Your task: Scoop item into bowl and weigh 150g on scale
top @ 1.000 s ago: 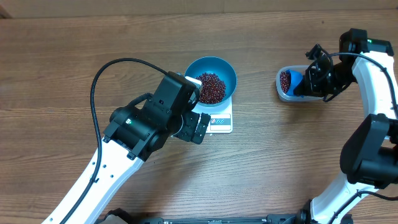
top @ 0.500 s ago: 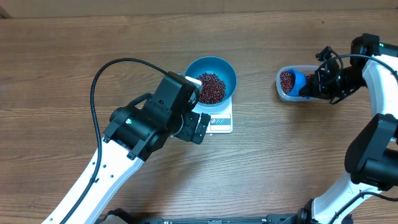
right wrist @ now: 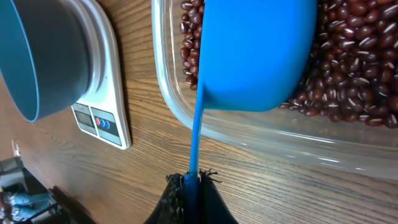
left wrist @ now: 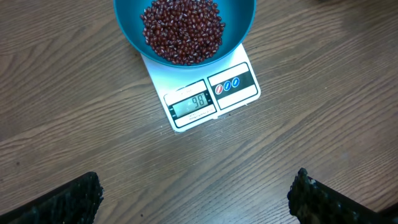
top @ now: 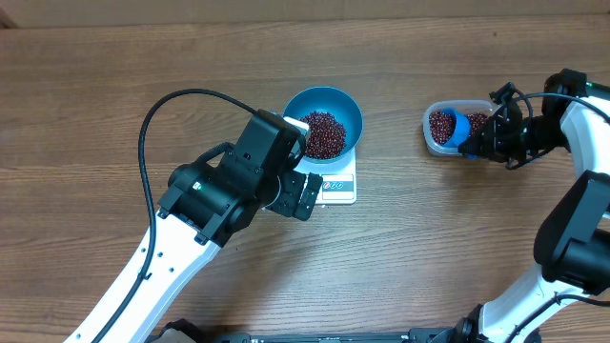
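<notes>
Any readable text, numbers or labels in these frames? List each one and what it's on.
"98": on the display of the scale, left wrist view.
Symbols on the buttons beside the display: too small to read.
Scale display in the overhead and right wrist views: too blurred to read.
No other text visible.
</notes>
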Controlling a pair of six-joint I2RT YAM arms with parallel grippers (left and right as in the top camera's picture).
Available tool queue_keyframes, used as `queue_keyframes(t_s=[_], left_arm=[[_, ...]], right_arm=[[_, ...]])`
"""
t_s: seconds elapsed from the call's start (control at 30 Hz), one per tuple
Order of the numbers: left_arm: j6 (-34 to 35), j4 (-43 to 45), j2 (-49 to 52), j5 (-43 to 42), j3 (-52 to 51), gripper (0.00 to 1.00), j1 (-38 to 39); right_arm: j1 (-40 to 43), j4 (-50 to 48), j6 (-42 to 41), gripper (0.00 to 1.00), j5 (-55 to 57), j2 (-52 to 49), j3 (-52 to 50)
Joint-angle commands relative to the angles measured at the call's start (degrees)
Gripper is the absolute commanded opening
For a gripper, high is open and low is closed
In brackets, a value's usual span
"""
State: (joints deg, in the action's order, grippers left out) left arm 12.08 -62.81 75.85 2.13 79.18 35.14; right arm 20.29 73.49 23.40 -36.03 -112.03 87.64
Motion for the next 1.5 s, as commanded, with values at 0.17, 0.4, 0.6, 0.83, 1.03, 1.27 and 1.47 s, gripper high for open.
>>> queue_keyframes(t_s=[0.17,0.4,0.6,0.83,1.03,1.27,1.47], left_arm=[[0.6,0.0,-0.2,-0.2,0.2,0.99,-0.3],[0.6,0.0,-0.2,-0.2,0.2,1.00,-0.3],[0.6,0.0,-0.2,-0.2,0.2,1.00,-0.3],[0.6,0.0,-0.2,-0.2,0.2,0.99,-0.3],[0.6,0.0,-0.2,-0.2,0.2,1.00,-0.3],[0.6,0.0,-0.2,-0.2,0.2,0.99,-0.3],[0.6,0.0,-0.2,-0.2,0.2,1.00,-0.3]], right_arm=[[2.8,0.3,0.7,0.04,-7.5,0.8,-0.6],[4.7,0.3,0.7,0.04,-7.8,0.8,-0.7],[6.5,0.3,1.5,0.04,-9.7,0.8,-1.2],[10.4,0.4,2.7,0.04,-14.4,0.8,-2.2],[12.0,1.2,4.3,0.04,-17.7,0.8,-2.2],[12.0,2.3,5.4,0.04,-21.0,0.8,-2.1],[12.1,3.1,5.5,0.04,-21.9,0.8,-2.1]])
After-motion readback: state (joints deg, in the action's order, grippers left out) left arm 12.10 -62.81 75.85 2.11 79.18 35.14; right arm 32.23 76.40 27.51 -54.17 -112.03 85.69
